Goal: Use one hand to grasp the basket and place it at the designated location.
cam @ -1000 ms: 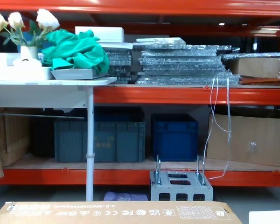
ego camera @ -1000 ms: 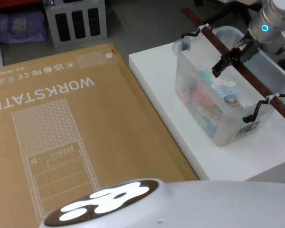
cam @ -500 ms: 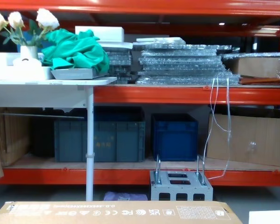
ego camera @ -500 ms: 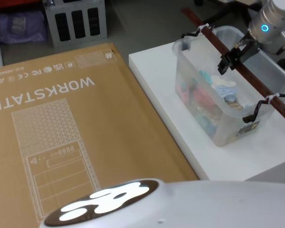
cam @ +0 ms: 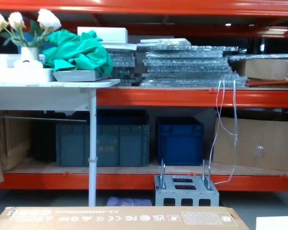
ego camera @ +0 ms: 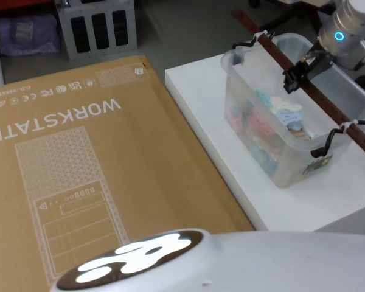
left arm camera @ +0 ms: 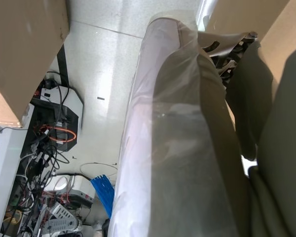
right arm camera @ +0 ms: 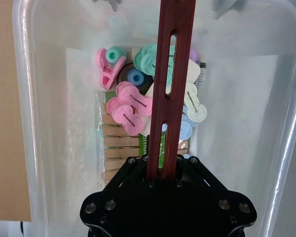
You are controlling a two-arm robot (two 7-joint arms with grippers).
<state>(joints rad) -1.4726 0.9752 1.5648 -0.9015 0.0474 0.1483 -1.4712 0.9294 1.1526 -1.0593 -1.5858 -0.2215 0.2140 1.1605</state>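
The right hand [ego camera: 295, 77] has shifted up-right and closed, now clamped mid-length on the slotted bar handle [ego camera: 328, 107] of the basket [ego camera: 249, 121], upper right on the white surface [ego camera: 207, 115]. The bar looks stiff and the load light; the zip-tied ends may flex.

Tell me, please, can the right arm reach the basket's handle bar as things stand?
Likely yes: the right tool sits over the open basket, shut around its handle bar.

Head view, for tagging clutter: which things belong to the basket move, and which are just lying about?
Job: white translucent plastic basket; its dark reddish-brown slotted bar handle; black right gripper, shut on it.
Lying about: brown cardboard box; grey metal slotted frame; purple bag.
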